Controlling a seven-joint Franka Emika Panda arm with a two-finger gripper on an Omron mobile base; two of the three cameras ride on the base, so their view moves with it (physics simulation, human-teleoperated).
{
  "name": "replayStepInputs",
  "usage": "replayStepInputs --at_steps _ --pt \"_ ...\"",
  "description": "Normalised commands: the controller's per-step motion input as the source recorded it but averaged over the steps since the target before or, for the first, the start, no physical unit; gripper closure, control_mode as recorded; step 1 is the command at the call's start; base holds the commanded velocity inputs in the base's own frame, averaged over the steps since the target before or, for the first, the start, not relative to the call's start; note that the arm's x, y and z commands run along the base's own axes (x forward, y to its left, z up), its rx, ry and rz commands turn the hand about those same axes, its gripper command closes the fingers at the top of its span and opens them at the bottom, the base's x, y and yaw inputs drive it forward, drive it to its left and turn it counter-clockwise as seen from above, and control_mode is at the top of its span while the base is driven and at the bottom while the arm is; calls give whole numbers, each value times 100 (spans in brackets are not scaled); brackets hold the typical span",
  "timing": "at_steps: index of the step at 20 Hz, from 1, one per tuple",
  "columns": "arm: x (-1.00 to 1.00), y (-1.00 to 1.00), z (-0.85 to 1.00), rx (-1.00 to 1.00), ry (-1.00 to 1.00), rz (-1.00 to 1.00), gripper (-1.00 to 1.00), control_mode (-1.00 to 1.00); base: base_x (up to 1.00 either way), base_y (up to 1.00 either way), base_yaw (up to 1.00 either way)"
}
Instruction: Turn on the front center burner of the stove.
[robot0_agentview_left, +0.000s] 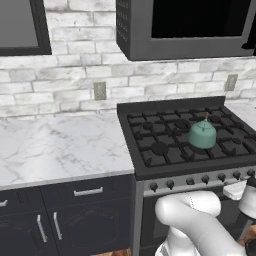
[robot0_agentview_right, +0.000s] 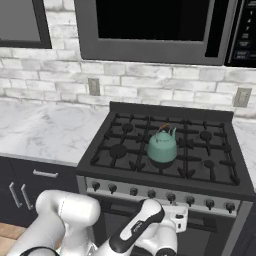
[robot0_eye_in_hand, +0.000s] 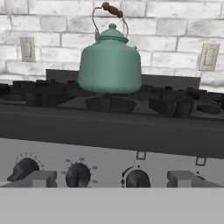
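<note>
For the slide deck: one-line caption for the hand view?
Open gripper faces the stove knob strip, teal kettle sitting on the grate above.

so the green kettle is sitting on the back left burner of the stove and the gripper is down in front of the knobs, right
Not quite. The green kettle sits on the front center burner of the stove, in the middle of the front row, as the right base view shows. The rest holds: the gripper is down in front of the knobs, fingers apart.
</note>
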Motion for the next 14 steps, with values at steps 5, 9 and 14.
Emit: replayStepInputs --at_steps 5,9,14 --pt "1 0 -3 0 0 0 -100 -100 0 0 0" --pt "23 0 -22 0 0 0 -100 -100 0 0 0" --pt "27 -1 -26 0 0 0 -100 -100 0 0 0"
